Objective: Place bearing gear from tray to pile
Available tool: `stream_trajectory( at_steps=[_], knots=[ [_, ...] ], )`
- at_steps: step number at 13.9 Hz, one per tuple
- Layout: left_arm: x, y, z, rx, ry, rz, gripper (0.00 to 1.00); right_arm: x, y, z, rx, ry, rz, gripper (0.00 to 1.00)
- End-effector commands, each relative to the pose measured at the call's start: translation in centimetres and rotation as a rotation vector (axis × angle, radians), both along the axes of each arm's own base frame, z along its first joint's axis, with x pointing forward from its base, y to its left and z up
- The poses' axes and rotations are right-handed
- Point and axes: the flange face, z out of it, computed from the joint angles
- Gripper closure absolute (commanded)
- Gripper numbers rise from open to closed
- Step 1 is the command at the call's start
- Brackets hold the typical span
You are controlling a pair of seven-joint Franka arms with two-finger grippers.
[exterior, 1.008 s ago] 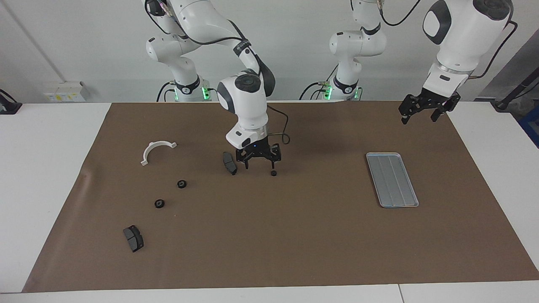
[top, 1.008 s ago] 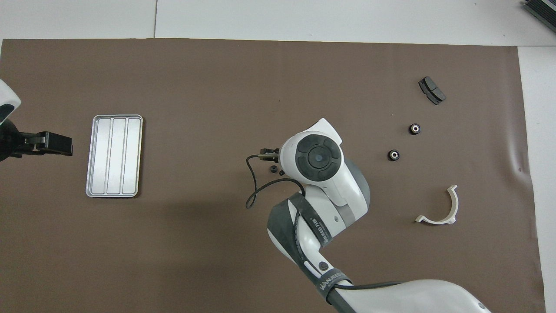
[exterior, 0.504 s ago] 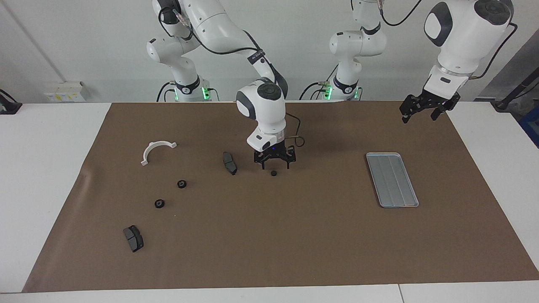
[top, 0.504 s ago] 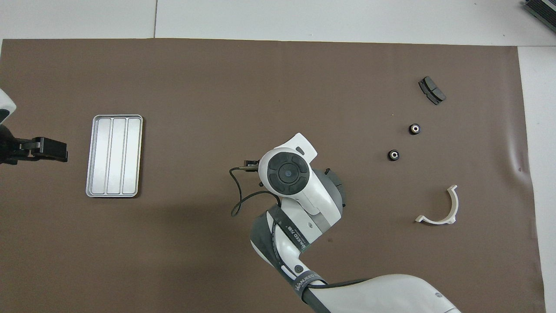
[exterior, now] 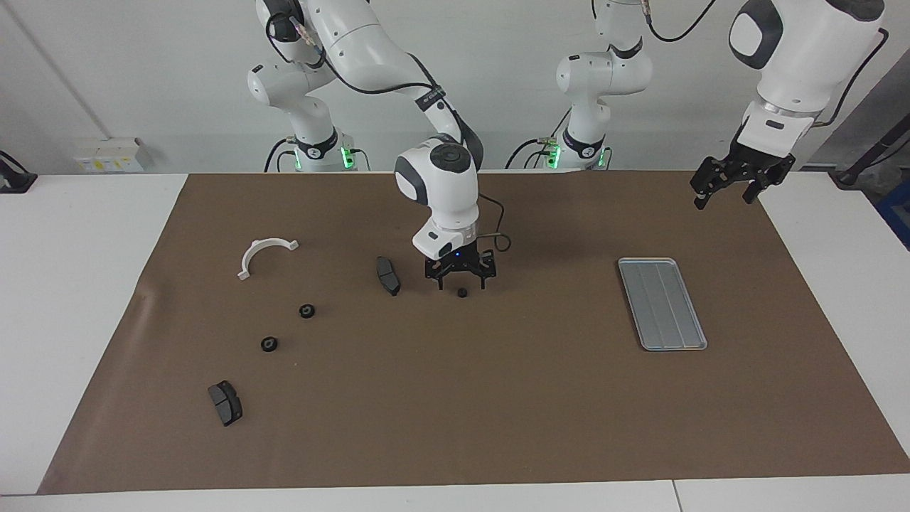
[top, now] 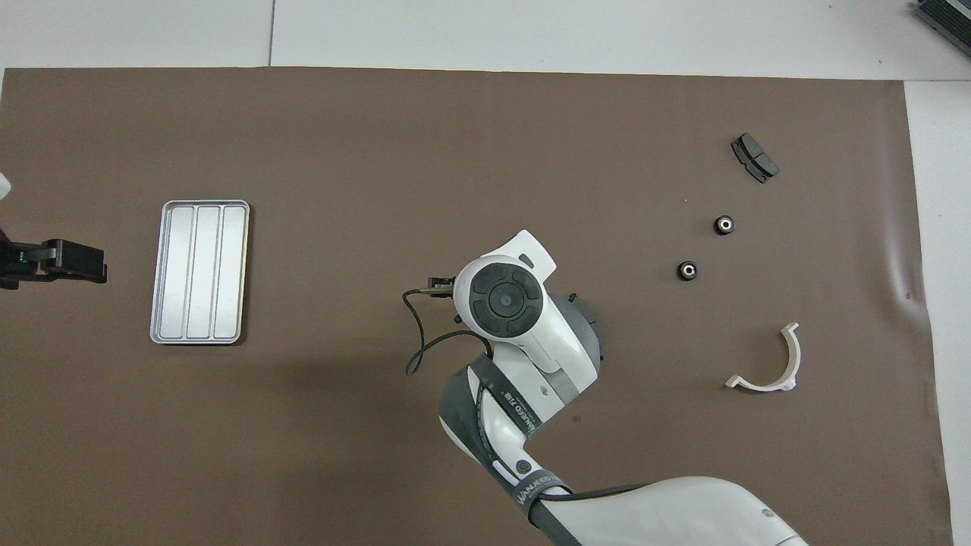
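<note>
Tray (exterior: pixel 662 304): flat silver-grey metal rectangle with rounded corners, a low raised rim and lengthwise ridges that split its floor into three strips. It lies on the brown mat (exterior: pixel 498 412) toward the left arm's end of the table. Nothing lies in it.

Small black gear (exterior: pixel 462 292): a tiny round dark part, flat on the mat near the middle of the table, well apart from the tray. In the overhead view the right arm covers it.

Right gripper (exterior: pixel 461 283): pointing straight down, low over the small black gear, one fingertip to each side of it. Jaws spread wide; nothing is held. Whether the tips touch the mat cannot be told.

Left gripper (exterior: pixel 725 197): raised over the mat's edge at the left arm's end, beside the tray's long side. Jaws open, holding nothing. The arm is moving.

Pile, a loose scatter toward the right arm's end:
- Dark grey slab (exterior: pixel 387 275), tilted, just beside the right gripper.
- White half-ring bracket (exterior: pixel 264 254), open side facing away from the robots, lying flat.
- Black ring (exterior: pixel 306 311) with a pale centre, farther from the robots than the bracket.
- Second black ring (exterior: pixel 268 344), of the same kind, near the first and farther still from the robots.
- Second dark grey slab (exterior: pixel 225 402), the part of the scatter farthest from the robots.

All parts lie apart from one another.
</note>
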Motion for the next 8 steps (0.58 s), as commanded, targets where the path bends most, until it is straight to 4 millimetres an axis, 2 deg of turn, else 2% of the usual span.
stream_trajectory(
  at_steps=[1,3,4,6,8],
  knots=[
    [3.8,-0.3,1.6,-0.017,0.056,0.007,0.00,0.6,-0.1,-0.2,0.005,-0.014,0.017,0.03],
    [5.8,-0.6,2.1,-0.013,0.064,0.003,0.00,0.1,0.2,-0.8,-0.001,-0.005,0.025,0.24],
    [5.9,-0.3,2.0,-0.013,0.069,0.006,0.00,-0.1,0.3,-1.5,-0.009,0.004,0.028,0.32],
    [5.7,-0.1,2.2,-0.003,0.058,-0.004,0.00,-0.4,0.3,-1.9,-0.015,0.013,0.032,0.36],
    [4.9,0.1,1.1,-0.005,0.080,-0.026,0.00,-0.8,0.5,-2.3,-0.021,0.022,0.039,0.37]
  ],
)
